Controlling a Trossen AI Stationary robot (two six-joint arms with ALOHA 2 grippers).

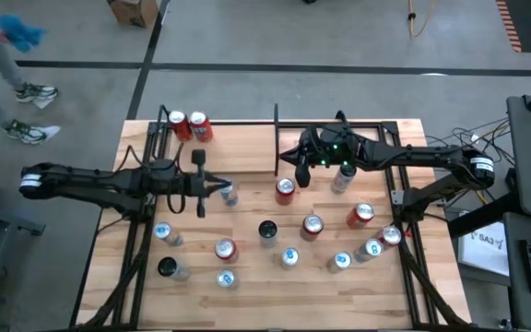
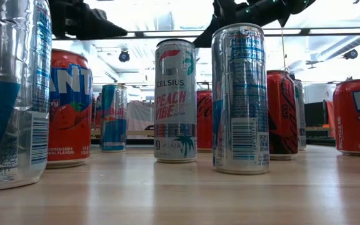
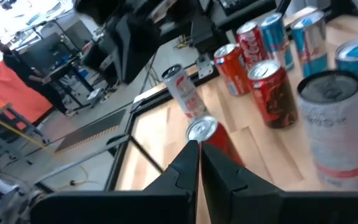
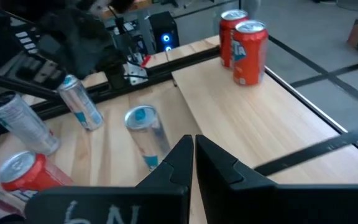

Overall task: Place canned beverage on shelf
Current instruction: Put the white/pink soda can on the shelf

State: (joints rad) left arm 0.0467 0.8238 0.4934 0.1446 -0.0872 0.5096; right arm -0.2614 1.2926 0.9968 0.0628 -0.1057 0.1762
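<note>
- The left gripper (image 1: 218, 185) is hovering with its jaws closed and empty, just beside a slim silver can (image 1: 229, 193).
- The right gripper (image 1: 295, 170) is hanging closed, holding nothing, over a red can (image 1: 286, 190).
- The shelf (image 1: 233, 143) is sitting at the table's far left, holding two red cans (image 1: 189, 125).

A robotics lab: taped concrete floor (image 1: 247, 37), computer desks (image 3: 61, 56), cables (image 1: 450, 143) beside the table (image 1: 247, 152).

light: bright, even | low view: backlit windows blown out | wrist views: motion-blurred
</note>
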